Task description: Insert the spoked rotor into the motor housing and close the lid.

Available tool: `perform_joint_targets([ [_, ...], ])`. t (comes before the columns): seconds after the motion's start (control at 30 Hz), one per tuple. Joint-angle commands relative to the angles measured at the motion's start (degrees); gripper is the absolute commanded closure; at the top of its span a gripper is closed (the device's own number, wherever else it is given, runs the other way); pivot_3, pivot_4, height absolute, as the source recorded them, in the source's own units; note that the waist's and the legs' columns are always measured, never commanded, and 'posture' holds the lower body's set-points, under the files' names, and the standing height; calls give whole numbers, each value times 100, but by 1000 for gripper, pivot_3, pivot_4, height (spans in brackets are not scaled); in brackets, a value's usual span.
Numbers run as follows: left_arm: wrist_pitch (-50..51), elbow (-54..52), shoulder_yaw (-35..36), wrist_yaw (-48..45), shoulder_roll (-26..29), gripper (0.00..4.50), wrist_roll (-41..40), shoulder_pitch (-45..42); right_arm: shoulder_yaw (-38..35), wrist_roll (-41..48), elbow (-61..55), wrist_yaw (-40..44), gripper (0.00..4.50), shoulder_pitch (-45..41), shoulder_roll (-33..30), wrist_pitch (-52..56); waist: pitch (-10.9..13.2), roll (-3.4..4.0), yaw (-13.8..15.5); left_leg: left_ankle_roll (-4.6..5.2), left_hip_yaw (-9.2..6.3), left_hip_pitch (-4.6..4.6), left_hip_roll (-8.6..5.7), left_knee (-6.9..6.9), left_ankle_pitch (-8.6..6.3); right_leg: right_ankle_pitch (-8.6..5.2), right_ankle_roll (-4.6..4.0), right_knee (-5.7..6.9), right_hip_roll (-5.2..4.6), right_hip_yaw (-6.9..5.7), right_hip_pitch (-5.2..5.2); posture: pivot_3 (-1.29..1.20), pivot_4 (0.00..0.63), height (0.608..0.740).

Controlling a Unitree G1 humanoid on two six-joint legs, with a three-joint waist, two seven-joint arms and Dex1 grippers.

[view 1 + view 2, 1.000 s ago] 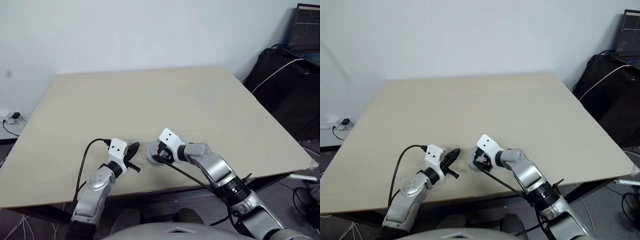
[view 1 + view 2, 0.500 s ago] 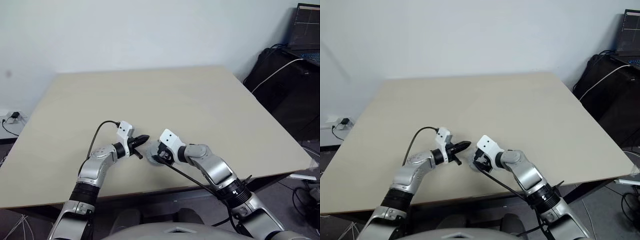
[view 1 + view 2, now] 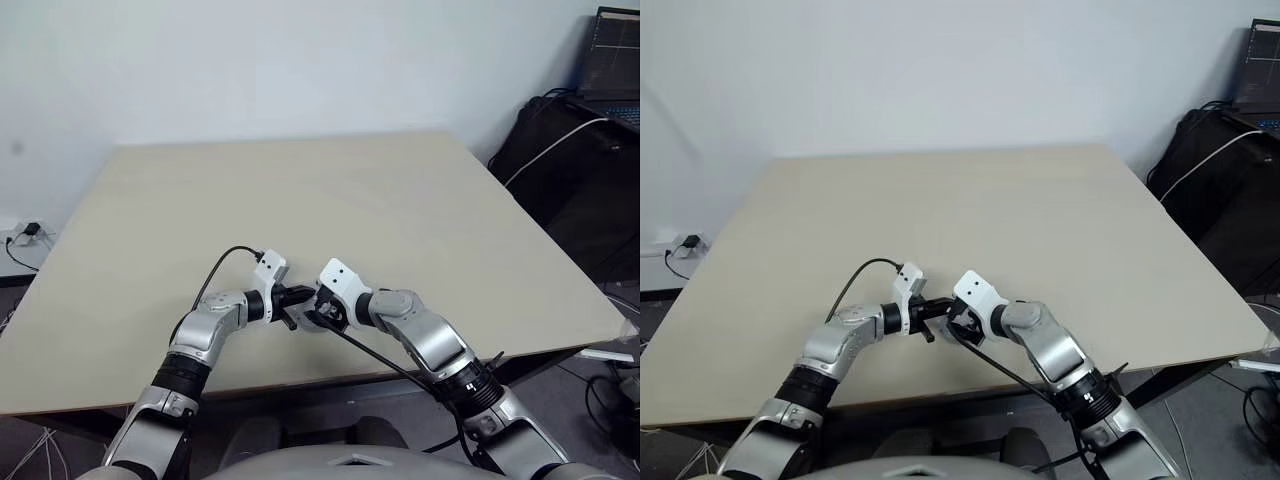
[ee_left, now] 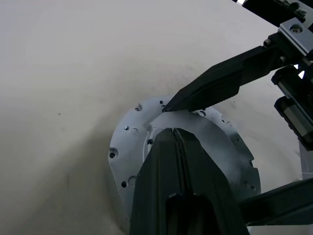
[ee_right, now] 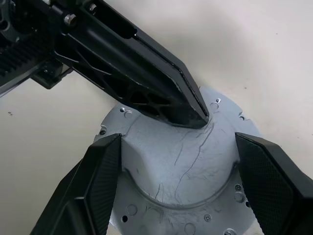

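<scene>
A round grey metal body with a raised middle and a flange of small holes lies near the table's front edge. As far as I can tell it is the motor housing, with its inside hidden. My right gripper is shut on the raised middle, one finger on each side. My left gripper is shut, and its joined tips rest on top of the raised middle, pointing toward the right gripper. The spoked rotor and the lid are hidden.
The wide beige table stretches bare behind the grippers, and its front edge runs just below them. Off the table at the far right stand a laptop and dark equipment with a white cable.
My left gripper, still shut, has swung right from beside the grey body until its tips came onto the top. The right gripper has kept still.
</scene>
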Motion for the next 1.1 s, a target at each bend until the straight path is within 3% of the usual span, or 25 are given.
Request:
perform_joint_targets([
  [0.03,97,-54,-143,-57,34,4500,132,-67,27,-140,116,-93,1230,98,-113,224,-1,0,4,0,0,0,0,0,0,0,0,0,-1,0,0,0,0,740],
  [0.13,130,-57,-176,-17,28,4500,208,-40,24,-126,89,-91,1230,122,-130,239,-2,-1,8,0,-1,0,0,0,0,0,0,0,-2,0,1,0,0,740],
  [0.27,141,-96,-198,-2,14,4500,243,1,-39,-125,71,-165,16,163,-137,284,-10,-10,6,0,-2,0,1,0,0,0,0,0,-3,0,0,0,0,740],
  [0.67,192,-204,-227,31,-11,4500,237,68,-341,28,-967,-99,16,770,-726,652,-9,-14,80,3,-3,-2,-1,0,-3,-3,5,-4,-15,-5,-1,0,0,740],
  [0.87,213,-233,-246,28,-26,4500,234,100,-813,692,-1983,418,16,1184,-1119,591,13,-35,85,4,-3,-4,1,0,-4,-17,26,-6,-17,-9,-3,0,0,740],
  [0.93,212,-234,-253,25,-33,4500,236,103,-1030,905,-2112,446,16,1252,-1073,571,17,-33,75,4,-2,-10,2,-1,-4,-16,25,-6,-18,-7,-10,0,0,740],
  [1.1,218,-231,-272,14,-35,4500,243,101,-2121,1416,-1590,-429,16,1293,139,882,19,-48,76,3,-3,-10,10,-2,-4,-17,30,-4,-17,-7,-11,0,0,740],
])
